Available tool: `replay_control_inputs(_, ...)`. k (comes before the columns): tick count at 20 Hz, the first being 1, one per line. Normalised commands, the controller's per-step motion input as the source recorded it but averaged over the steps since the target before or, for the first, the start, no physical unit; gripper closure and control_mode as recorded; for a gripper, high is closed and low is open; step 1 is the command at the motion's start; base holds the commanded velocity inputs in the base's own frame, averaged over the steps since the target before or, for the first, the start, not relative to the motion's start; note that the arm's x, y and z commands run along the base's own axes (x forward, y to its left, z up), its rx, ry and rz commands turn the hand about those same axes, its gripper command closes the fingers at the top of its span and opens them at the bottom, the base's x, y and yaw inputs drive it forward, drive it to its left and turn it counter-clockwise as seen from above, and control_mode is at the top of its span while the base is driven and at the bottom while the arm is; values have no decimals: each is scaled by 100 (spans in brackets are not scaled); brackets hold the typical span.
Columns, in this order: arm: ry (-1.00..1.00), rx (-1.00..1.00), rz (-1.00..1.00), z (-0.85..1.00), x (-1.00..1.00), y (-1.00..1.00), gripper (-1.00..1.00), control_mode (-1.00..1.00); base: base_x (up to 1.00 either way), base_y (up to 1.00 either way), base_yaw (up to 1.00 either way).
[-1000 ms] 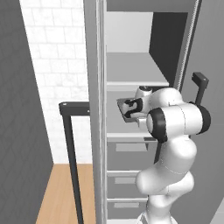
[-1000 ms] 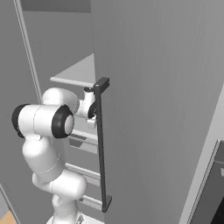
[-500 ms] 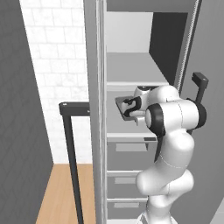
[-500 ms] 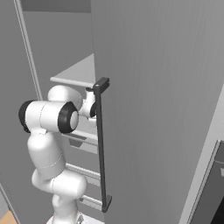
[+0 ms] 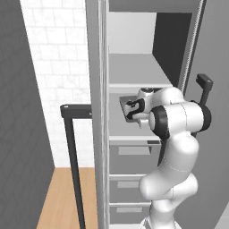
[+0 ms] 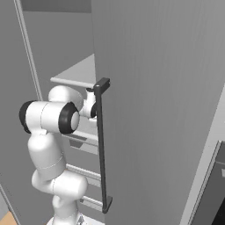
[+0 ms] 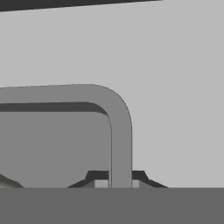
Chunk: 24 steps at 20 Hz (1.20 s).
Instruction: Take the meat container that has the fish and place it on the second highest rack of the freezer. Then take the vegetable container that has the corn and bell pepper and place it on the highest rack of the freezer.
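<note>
The freezer (image 5: 134, 49) stands open, its door (image 6: 162, 110) swung to my right with a long dark handle (image 6: 102, 145). My gripper (image 5: 133, 107) reaches in below the highest rack (image 5: 134, 71) and above the second highest rack (image 5: 123, 130). It is shut on the rim of a dark grey container (image 5: 126, 107), which hangs level over that lower rack. In the hand view the container's rounded rim (image 7: 118, 122) runs up between my fingertips (image 7: 94, 177), and the gripper (image 7: 120, 181) clamps it. The container's contents are hidden, so I cannot tell which food it holds.
Grey drawers (image 5: 129, 179) fill the freezer below the racks. A grey side panel (image 5: 96, 112) bounds the opening on the left. Further left a dark vertical bar (image 5: 71, 152) stands before a white tiled wall (image 5: 53, 67) and wooden floor (image 5: 62, 197).
The elbow and upper arm have swung up and towards the freezer. The hand and the container have stayed almost in place, edging slightly upward.
</note>
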Motion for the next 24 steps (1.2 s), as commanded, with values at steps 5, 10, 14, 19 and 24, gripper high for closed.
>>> replay_control_inputs(5, 0, 0, 0, 0, 0, 0, -100, -100, 0, 0, 0)
replay_control_inputs(10, 0, 0, 0, 0, 0, 0, -100, -100, 0, 0, 0)
replay_control_inputs(14, 0, 0, 0, -2, -1, 0, -100, -100, 0, 0, 0)
replay_control_inputs(19, -23, 1, 0, -11, -18, 0, -100, -100, 0, 0, 0)
replay_control_inputs(24, -24, 3, -2, -12, -19, 0, -100, -100, 0, 0, 0)
